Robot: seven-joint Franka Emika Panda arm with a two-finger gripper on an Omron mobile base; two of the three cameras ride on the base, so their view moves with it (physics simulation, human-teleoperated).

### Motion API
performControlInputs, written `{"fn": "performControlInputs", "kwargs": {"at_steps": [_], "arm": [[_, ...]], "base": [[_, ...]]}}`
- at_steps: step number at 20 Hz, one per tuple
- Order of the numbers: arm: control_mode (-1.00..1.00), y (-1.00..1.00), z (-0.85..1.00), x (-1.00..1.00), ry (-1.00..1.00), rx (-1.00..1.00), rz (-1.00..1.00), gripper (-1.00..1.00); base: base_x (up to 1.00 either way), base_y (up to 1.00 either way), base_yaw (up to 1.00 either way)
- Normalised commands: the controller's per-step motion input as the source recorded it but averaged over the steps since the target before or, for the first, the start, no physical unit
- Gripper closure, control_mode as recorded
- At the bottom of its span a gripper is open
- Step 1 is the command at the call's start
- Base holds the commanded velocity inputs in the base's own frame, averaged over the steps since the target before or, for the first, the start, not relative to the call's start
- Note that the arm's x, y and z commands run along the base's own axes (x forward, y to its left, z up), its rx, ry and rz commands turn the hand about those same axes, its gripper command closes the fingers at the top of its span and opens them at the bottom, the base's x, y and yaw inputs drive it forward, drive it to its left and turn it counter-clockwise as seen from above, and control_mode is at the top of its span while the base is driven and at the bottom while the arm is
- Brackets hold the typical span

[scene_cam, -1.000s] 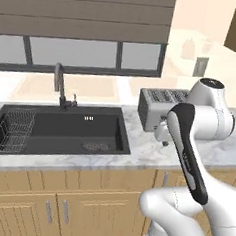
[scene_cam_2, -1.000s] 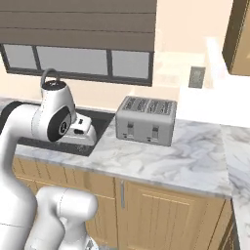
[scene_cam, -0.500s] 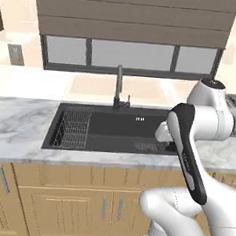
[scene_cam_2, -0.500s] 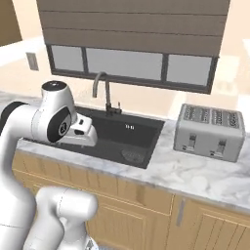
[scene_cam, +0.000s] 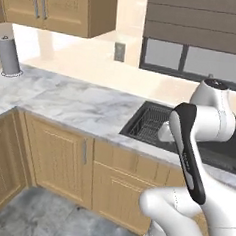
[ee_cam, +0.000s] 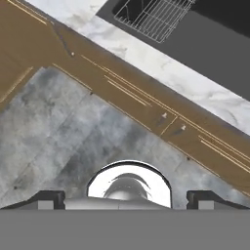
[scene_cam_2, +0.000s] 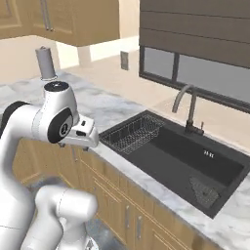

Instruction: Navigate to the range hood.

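Observation:
The range hood is out of view. My gripper (ee_cam: pixel 126 199) points down at the grey tiled floor (ee_cam: pixel 58 136) in front of the wooden base cabinets (ee_cam: pixel 146 105). It is open, its two dark fingertips (ee_cam: pixel 46 198) wide apart with nothing between them. In the right base view my hand (scene_cam_2: pixel 81 134) hangs off the counter's front edge, left of the black sink (scene_cam_2: pixel 195 163).
A marble counter (scene_cam: pixel 66 103) runs left into a corner, where a grey paper-towel roll (scene_cam: pixel 9 56) stands. A wire rack (scene_cam_2: pixel 134 134) lies in the sink's left half, with a faucet (scene_cam_2: pixel 188 105) behind it. Wooden wall cabinets (scene_cam: pixel 63 8) hang above the counter, and a window with a dark blind (scene_cam: pixel 197 31) is above the sink.
The whole picture has shifted: the base has turned to the left. The toaster has left the views, the sink has slid right, and the corner with the paper-towel roll has appeared. The arm's pose is unchanged.

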Motion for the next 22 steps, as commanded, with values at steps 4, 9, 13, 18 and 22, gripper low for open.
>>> {"fn": "performControlInputs", "kwargs": {"at_steps": [4,9,13,18,22], "arm": [[1.00,0.00,0.00,0.00,0.00,0.00,0.00,-1.00],[1.00,0.00,0.00,0.00,0.00,0.00,0.00,-1.00],[1.00,0.00,0.00,0.00,0.00,0.00,0.00,-1.00],[1.00,0.00,0.00,0.00,0.00,0.00,0.00,-1.00],[1.00,0.00,0.00,0.00,0.00,0.00,0.00,-1.00]], "base": [[0.01,0.38,0.80],[0.12,0.40,0.82],[0.10,0.34,0.87],[0.16,0.39,0.84],[0.28,0.56,0.69]]}}
